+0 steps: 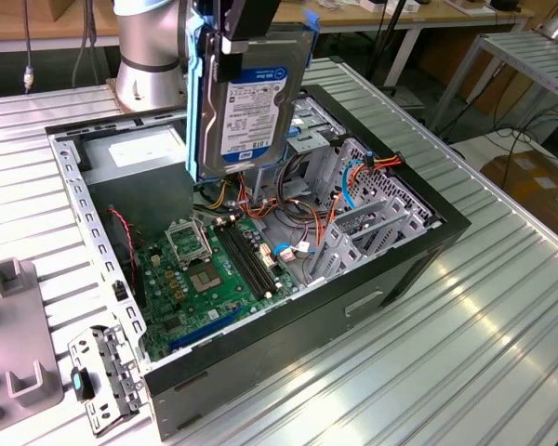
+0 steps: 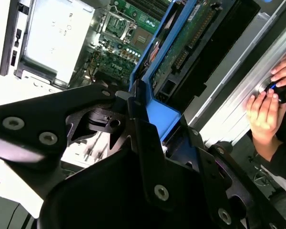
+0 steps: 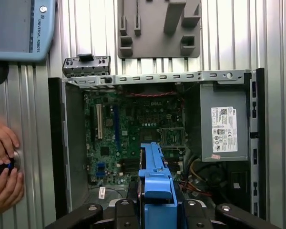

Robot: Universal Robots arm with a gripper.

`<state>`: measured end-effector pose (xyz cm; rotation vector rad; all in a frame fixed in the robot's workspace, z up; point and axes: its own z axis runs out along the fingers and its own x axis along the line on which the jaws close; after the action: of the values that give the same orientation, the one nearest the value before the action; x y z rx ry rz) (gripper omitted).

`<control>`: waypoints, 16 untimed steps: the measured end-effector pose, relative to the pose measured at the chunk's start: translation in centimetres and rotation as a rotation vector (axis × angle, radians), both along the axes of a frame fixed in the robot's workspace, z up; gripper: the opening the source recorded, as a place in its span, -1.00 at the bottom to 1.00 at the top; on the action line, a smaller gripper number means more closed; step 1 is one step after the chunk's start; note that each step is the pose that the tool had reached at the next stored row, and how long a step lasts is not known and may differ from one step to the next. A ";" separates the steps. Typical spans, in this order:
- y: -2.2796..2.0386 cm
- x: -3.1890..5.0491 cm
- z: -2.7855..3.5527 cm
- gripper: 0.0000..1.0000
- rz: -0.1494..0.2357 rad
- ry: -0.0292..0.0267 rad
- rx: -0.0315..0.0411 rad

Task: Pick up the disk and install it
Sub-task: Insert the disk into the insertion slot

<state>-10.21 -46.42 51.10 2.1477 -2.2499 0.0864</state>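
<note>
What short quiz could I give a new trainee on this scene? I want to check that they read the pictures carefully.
1. Multiple choice: the gripper is shut on: A. the disk; B. a screwdriver; C. nothing.
2. True or false: the disk is held lying flat.
3. Short answer: what does the disk hang over?
Key: 1. A. 2. False; it stands upright. 3. The open computer case, above its circuit board.
</note>
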 end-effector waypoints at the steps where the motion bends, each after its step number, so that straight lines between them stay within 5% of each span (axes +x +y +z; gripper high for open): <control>1: -0.17 0.13 0.00 -0.25 0.000 0.0000 -0.0007; 11: -0.93 3.28 -0.03 -0.25 0.000 0.0001 -0.0025; 16: -1.83 3.95 -0.05 -0.25 0.000 0.0001 -0.0034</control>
<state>-6.25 -48.25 51.05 2.1460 -2.2480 0.0900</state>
